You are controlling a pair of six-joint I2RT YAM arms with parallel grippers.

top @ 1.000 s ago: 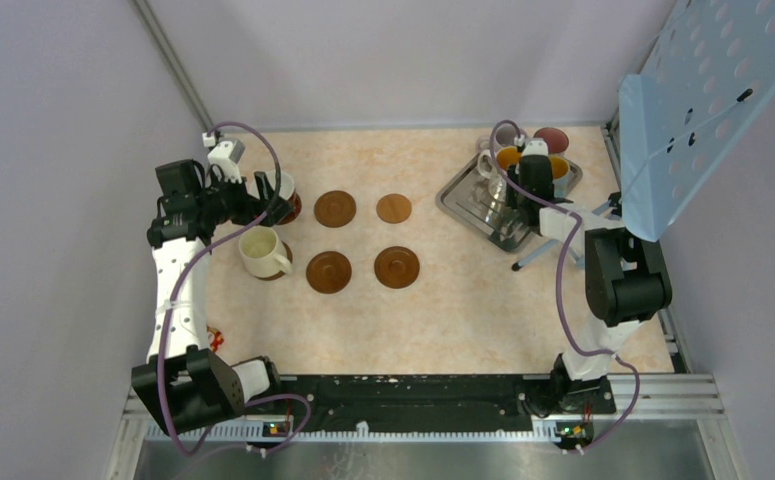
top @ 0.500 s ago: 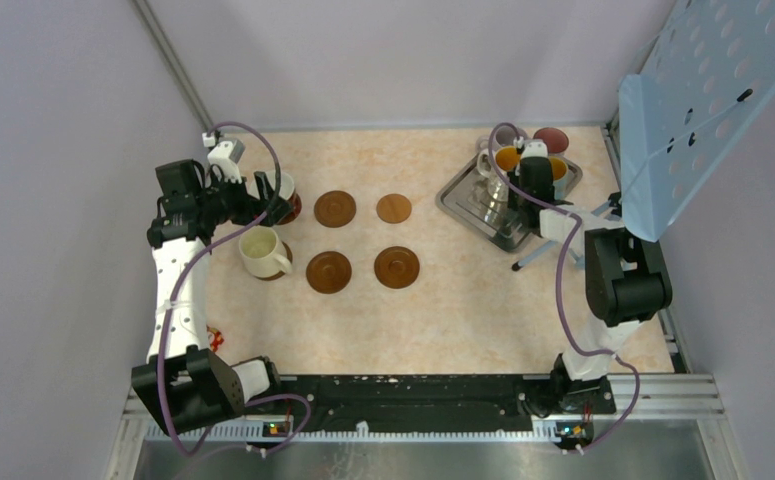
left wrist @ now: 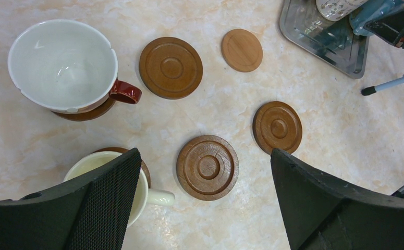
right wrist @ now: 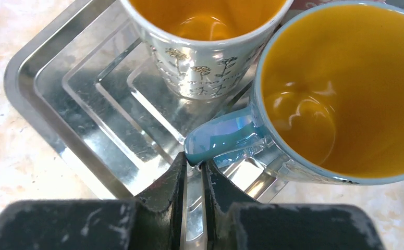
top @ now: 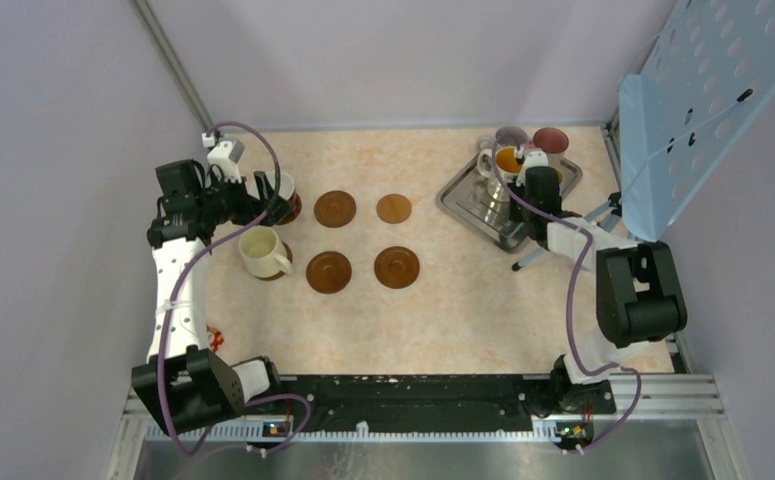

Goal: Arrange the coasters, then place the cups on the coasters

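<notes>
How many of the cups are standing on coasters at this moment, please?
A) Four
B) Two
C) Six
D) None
B: the white mug and the cream mug each sit on their own disc, while the other four coasters lie bare.

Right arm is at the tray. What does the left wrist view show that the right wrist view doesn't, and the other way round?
Only left wrist: four bare coasters, plus the white mug and the cream mug, each on its own coaster. Only right wrist: the orange insides of the blue mug and flowered mug. Both: the right gripper, jaws closed on the blue handle, and the silver tray on the marbled table.
</notes>
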